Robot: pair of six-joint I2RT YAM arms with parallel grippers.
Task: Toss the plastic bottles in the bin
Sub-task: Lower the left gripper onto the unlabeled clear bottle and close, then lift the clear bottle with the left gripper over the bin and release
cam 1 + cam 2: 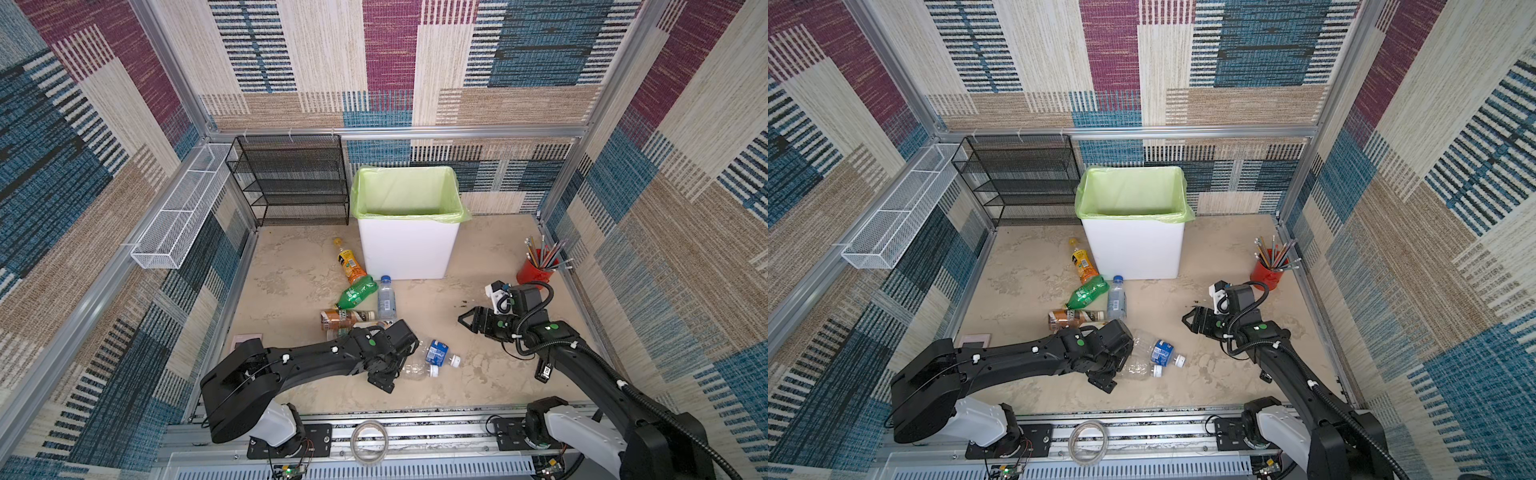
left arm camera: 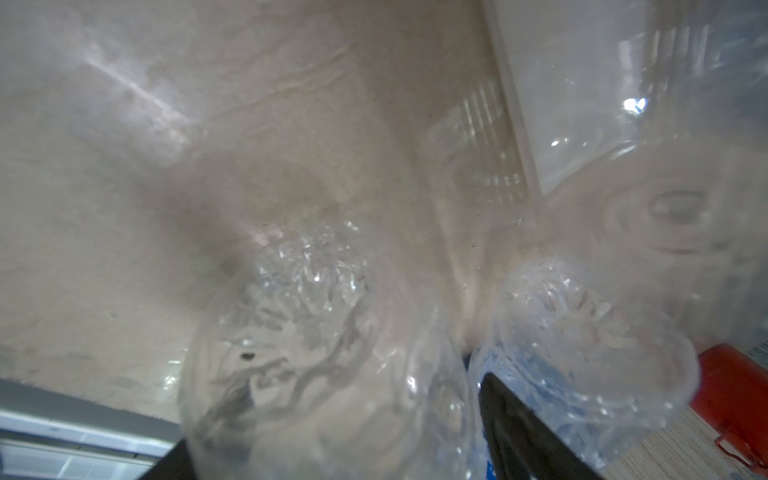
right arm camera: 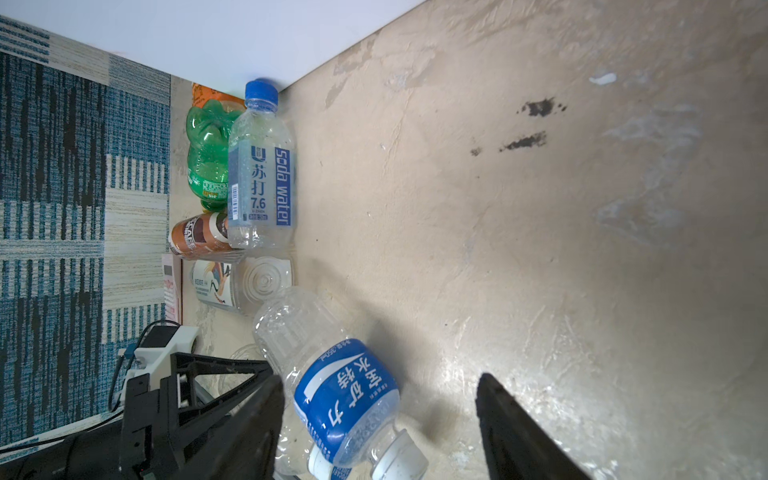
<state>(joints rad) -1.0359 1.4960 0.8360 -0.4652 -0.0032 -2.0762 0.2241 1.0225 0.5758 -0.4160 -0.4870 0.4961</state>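
Several plastic bottles lie on the beige floor in front of the white bin (image 1: 409, 249) with its green liner. They are an orange one (image 1: 349, 259), a green one (image 1: 357, 293), a clear blue-capped one (image 1: 386, 297) and a brown one (image 1: 340, 319). Nearer me lie a blue-labelled clear bottle (image 1: 438, 352) and a plain clear bottle (image 1: 417, 370). My left gripper (image 1: 401, 365) straddles the plain clear bottle (image 2: 324, 353), with one finger (image 2: 519, 432) wedged between it and the blue-labelled one. Whether the jaws press it is unclear. My right gripper (image 1: 467, 320) hangs open and empty, apart from the bottles.
A red cup of pencils (image 1: 536, 270) stands at the right wall. A black mesh rack (image 1: 291, 183) and a white wire basket (image 1: 183, 208) are at the back left. A tape roll (image 1: 369, 444) lies on the front rail. A small black object (image 1: 544, 370) lies under the right arm.
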